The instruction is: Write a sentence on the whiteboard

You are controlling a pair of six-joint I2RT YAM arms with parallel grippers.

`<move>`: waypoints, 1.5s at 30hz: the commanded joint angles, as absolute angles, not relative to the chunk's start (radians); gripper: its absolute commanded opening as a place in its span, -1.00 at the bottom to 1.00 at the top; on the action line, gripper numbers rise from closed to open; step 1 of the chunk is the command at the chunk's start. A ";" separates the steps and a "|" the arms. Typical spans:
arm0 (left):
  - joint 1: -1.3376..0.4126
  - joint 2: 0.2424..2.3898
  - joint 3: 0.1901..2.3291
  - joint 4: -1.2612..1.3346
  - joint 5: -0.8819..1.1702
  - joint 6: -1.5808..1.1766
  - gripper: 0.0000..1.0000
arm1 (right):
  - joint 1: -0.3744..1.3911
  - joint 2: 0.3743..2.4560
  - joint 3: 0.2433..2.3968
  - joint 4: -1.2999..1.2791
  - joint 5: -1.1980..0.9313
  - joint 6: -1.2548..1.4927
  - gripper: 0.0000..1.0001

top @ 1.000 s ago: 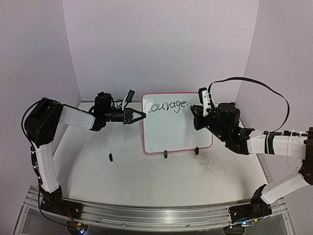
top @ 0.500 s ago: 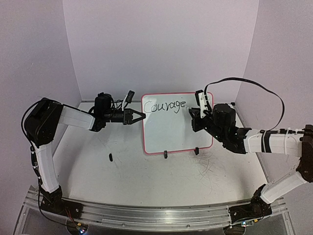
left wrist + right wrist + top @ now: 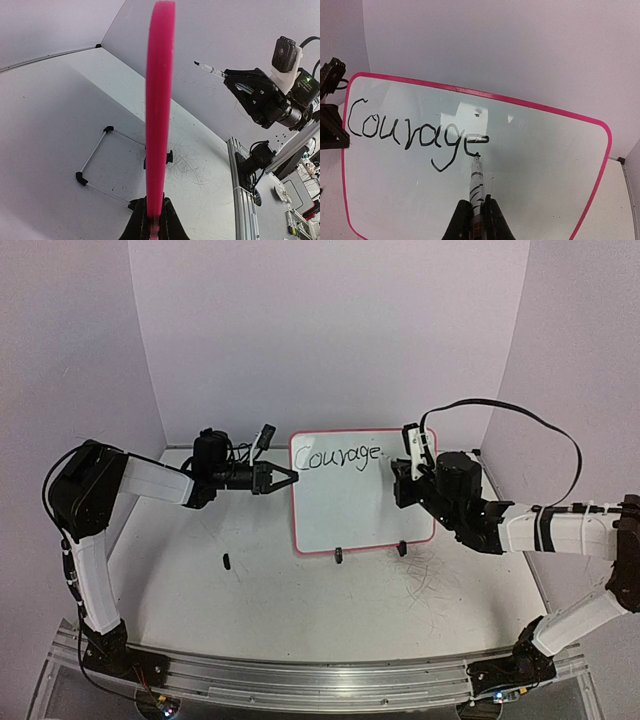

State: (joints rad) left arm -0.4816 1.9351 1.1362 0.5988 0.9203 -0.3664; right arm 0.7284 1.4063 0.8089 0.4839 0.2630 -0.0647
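Whiteboard (image 3: 360, 505) edge in left gripper (image 3: 152, 220); right gripper's (image 3: 476, 212) marker (image 3: 476, 180) facing it

You've got a white surface (image 3: 300, 620), scribbly pen scuffs (image 3: 425, 578) front right. The whiteboard (image 3: 350, 505) stands upright on it on two black feet (image 3: 340, 555). A small black piece (image 3: 227, 561) lies left, apart.

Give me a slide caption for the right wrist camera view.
Right jaws grip a marker, its tip at the end of the word Courage on the pink-framed whiteboard.

The pink-framed whiteboard (image 3: 360, 508) stands upright, "Courage" handwritten in black across its top
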 commanded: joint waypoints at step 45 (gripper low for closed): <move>-0.495 1.879 1.138 0.572 0.950 -0.330 -1.00 | 0.617 1.501 0.932 0.550 0.255 -0.095 -1.00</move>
State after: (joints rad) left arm -0.4828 1.9289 1.1362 0.5754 0.9203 -0.3580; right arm 0.6224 1.4852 0.8859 0.5116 0.2448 -0.0902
